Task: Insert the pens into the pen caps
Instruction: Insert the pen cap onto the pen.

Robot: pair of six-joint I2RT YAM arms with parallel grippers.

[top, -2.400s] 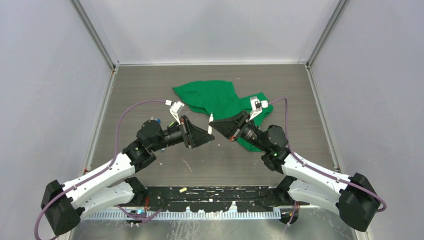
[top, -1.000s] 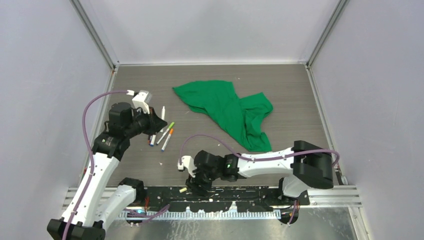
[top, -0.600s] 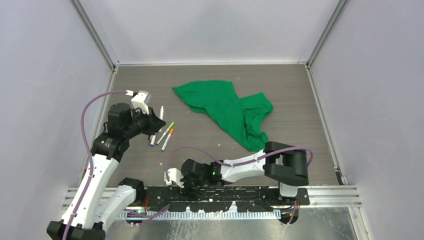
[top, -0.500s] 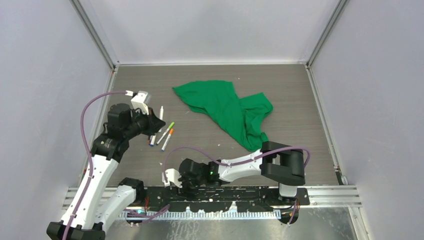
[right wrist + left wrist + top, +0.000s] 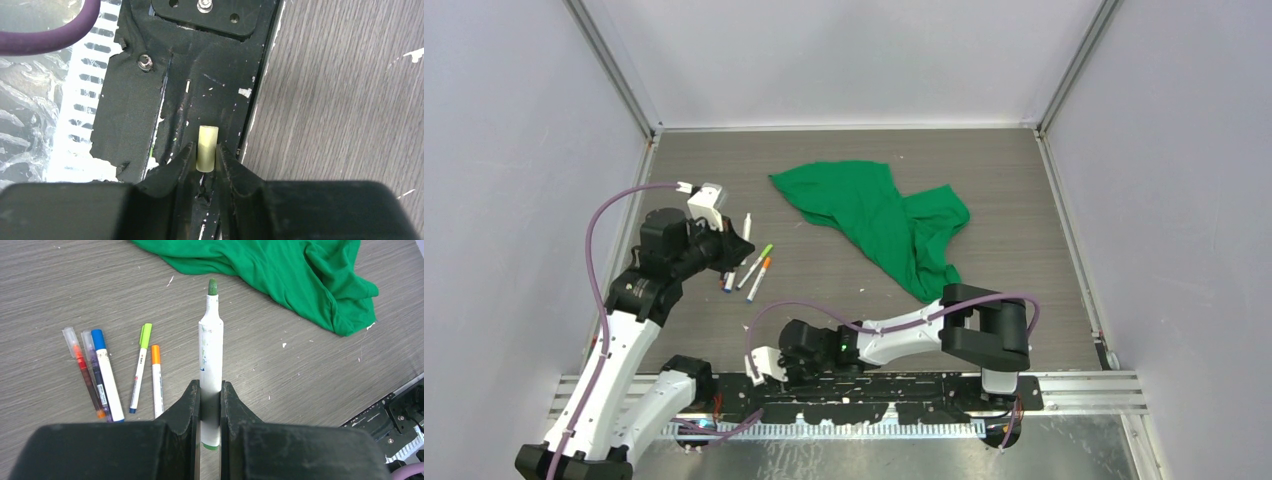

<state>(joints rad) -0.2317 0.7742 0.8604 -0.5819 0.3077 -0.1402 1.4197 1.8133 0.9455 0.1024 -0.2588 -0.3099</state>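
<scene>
Near edge: my right hand [image 5: 206, 152] sits low over the black plate [image 5: 130, 100], fingers tight on either side of a pale yellow cap [image 5: 208, 145]. Can't tell if they actually pinch it yet. Best to squeeze mid-body, leave the mouth clear of the fingertips, and lift straight up so it doesn't skid into the plate's gaps.

Further in, left side of the bench [image 5: 300, 370]: my left hand [image 5: 210, 390] is clamped on a pen [image 5: 211, 350], green tip bare and pointing away. Hold it steady, line cap with tip, push along the barrel. Loose pens [image 5: 106, 375] lie just beside. Cloth [image 5: 280, 270] is beyond, mid-bench, not involved.
</scene>
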